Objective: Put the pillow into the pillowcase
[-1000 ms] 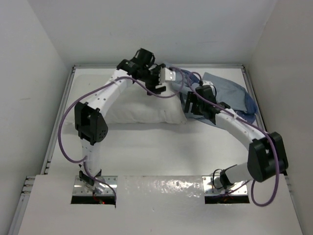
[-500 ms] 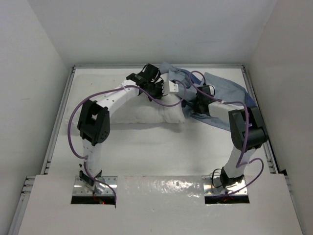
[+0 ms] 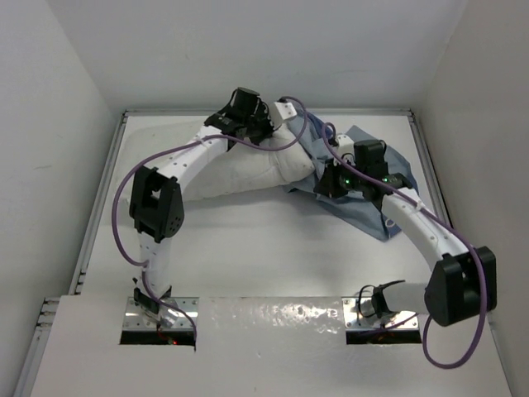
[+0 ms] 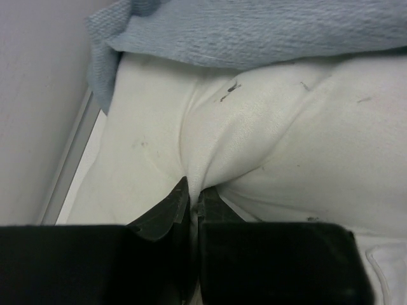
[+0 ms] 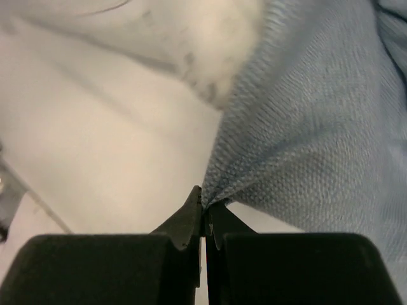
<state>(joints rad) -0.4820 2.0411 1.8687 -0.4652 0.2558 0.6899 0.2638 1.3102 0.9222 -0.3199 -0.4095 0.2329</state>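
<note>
The white pillow (image 3: 240, 174) lies across the middle of the table, its right end raised toward the back. My left gripper (image 3: 277, 131) stands over that end and is shut on a pinched fold of the pillow (image 4: 305, 140), seen at the left gripper (image 4: 194, 190). The blue pillowcase (image 3: 372, 211) spreads to the right, and a part of the pillowcase (image 4: 254, 32) drapes over the pillow's far end. My right gripper (image 3: 322, 186) is shut on an edge of the pillowcase (image 5: 318, 127), seen at the right gripper (image 5: 205, 204), with the pillow (image 5: 191, 32) just beyond.
White walls close in the table at the back and on both sides. A metal rail (image 3: 103, 190) runs along the left edge and another rail (image 3: 430, 165) along the right. Purple cables (image 3: 116, 207) loop off both arms.
Both grippers have shut, the left on the pillow, the right on the pillowcase. The pillow's right end has risen toward the back, and the pillowcase has been drawn toward the front.
</note>
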